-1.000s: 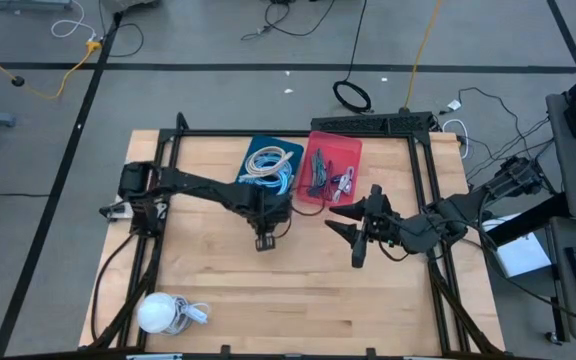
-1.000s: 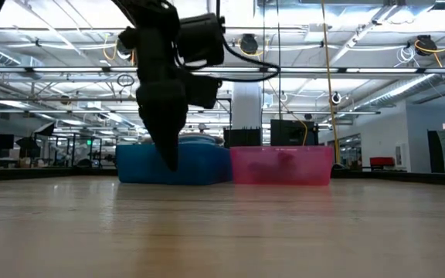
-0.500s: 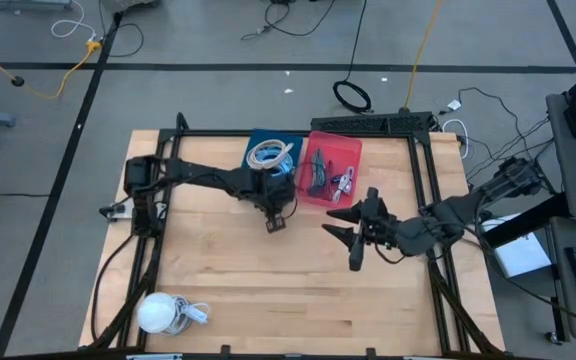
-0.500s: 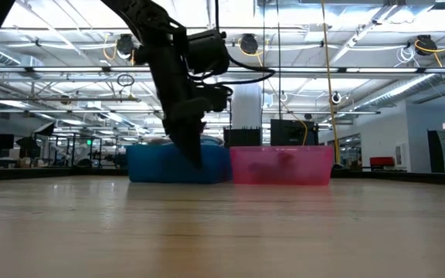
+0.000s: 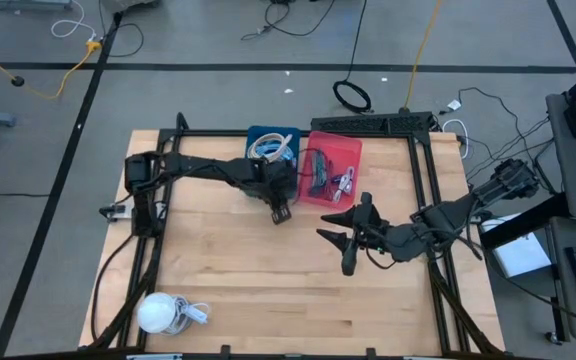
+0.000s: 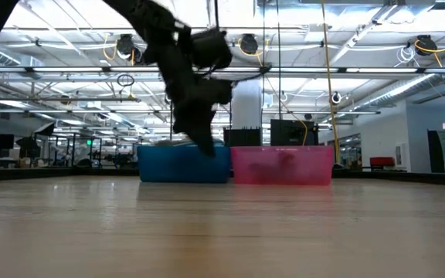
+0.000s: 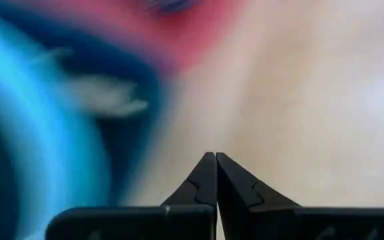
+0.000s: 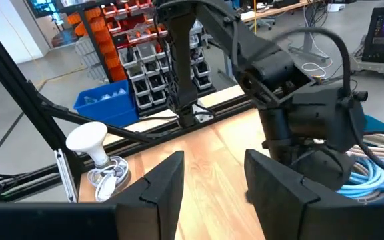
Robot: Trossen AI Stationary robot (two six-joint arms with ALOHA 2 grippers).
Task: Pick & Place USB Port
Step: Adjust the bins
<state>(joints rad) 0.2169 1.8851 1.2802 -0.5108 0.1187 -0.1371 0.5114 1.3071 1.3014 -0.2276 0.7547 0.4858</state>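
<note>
My left gripper (image 5: 281,213) (image 7: 213,157) is shut and empty. It hangs above the wood just near of the blue bin (image 5: 271,143), and in the low view its tip (image 6: 208,149) slants down in front of that bin (image 6: 184,164). Coiled white and blue cables fill the blue bin. The red bin (image 5: 334,160) (image 6: 282,165) stands right of it, holding dark cables and a small white piece (image 5: 344,182). My right gripper (image 5: 342,238) (image 8: 212,180) is open, above bare wood near of the red bin, pointing toward the left arm (image 8: 299,120).
A white round object with a cable (image 5: 160,312) (image 8: 92,142) lies at the table's near left corner. A black frame rail (image 5: 288,133) runs around the table. Bare wood (image 5: 268,275) lies between the bins and the near edge.
My left gripper has swung from mid-table toward the far edge and to the right, up to the bins, tipping more slanted while staying shut. In the low view the blue bin now looks narrower. My right gripper has drifted slightly toward the table's left.
</note>
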